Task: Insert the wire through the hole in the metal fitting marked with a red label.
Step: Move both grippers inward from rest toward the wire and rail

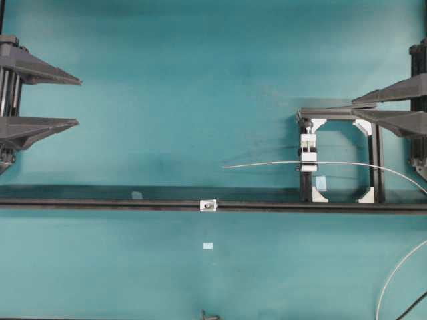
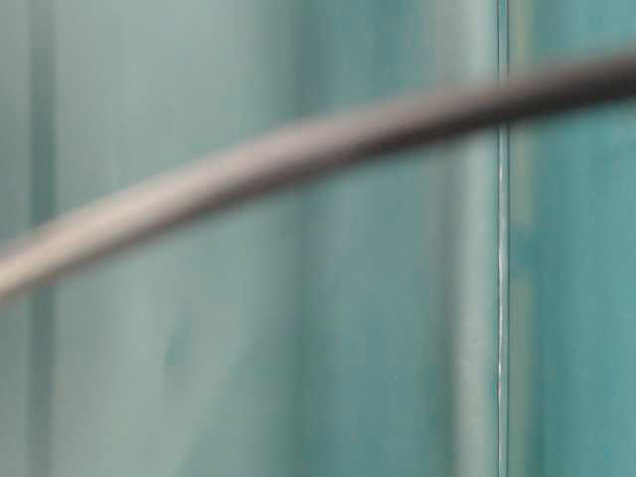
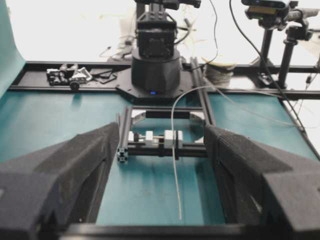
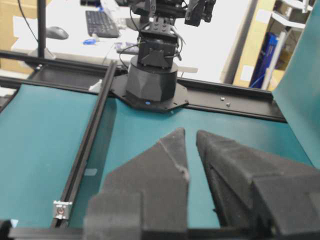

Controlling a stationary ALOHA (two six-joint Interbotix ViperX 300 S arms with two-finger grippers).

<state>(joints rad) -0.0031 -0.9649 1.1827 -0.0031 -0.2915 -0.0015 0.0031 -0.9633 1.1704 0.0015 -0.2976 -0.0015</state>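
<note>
Both sets of jaws hold nothing: the left gripper [image 3: 160,175] stands wide, the right gripper [image 4: 192,145] narrow, a slim gap showing. Nothing is threaded yet. Ahead of the left jaws the wire [image 1: 267,163] lies clamped, its long axis along the rail [image 1: 100,203], free tip pointing leftward, well short of the fitting [image 1: 208,206] on the desk [image 1: 167,100].

The thin whitish-grey wire [image 1: 267,163] lies level, its free end pointing toward nine o'clock. At about seven o'clock from that end, the small silvery metal fitting [image 1: 208,206] shows a dark hole [image 1: 209,207], seemingly unthreaded.
</note>
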